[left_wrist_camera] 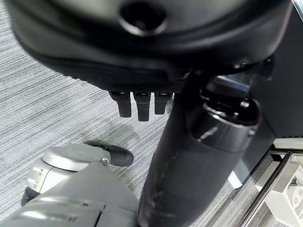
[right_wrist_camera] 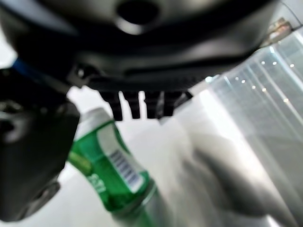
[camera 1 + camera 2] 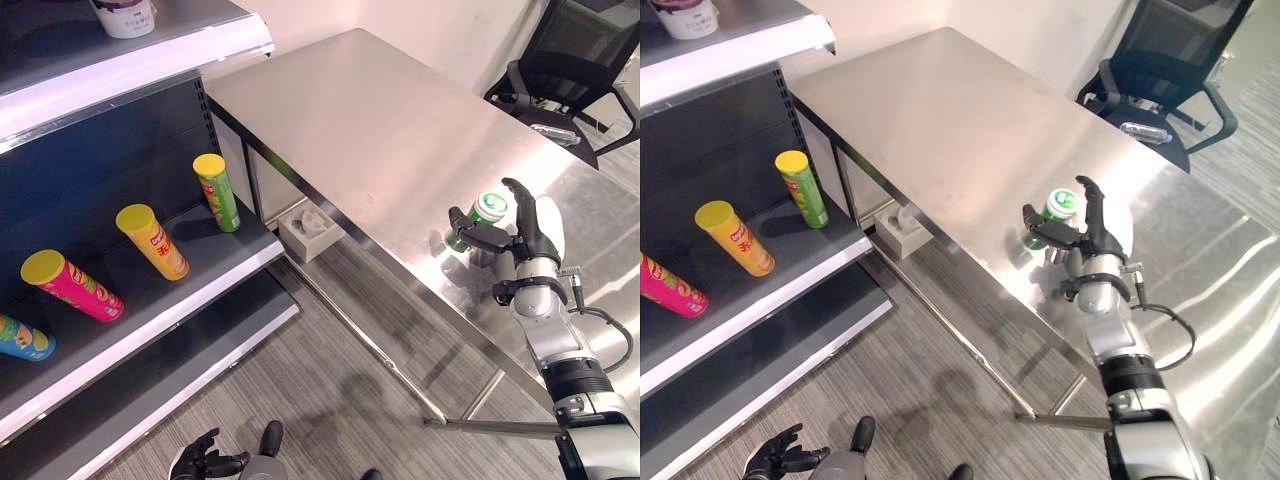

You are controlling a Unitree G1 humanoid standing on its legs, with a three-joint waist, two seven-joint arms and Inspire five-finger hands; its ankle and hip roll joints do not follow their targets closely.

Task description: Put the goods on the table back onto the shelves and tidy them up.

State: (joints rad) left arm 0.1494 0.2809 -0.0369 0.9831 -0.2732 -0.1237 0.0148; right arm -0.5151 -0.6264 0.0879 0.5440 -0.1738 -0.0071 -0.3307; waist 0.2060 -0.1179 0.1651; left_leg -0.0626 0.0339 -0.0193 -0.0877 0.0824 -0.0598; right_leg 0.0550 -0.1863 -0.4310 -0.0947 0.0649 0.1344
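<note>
A green can [image 3: 487, 212] with a silver top stands on the steel table [image 3: 380, 120] near its front edge. My right hand [image 3: 530, 235] is right behind it, open, with the thumb to one side and the fingers arched over the other. The right wrist view shows the can [image 2: 111, 170] past the straight fingers [image 2: 135, 106], with a gap between them. My left hand [image 3: 205, 462] hangs low over the carpet with relaxed fingers [image 1: 138, 105] and holds nothing.
On the shelf [image 3: 190, 300] at the left stand a green tube [image 3: 216, 192], a yellow tube [image 3: 152, 240], a pink tube [image 3: 72, 284] and a teal one [image 3: 22, 338]. A white cup [image 3: 125, 15] sits on the top shelf. A black office chair [image 3: 575, 60] stands behind the table, and a white box [image 3: 312, 228] sits on the floor beneath it.
</note>
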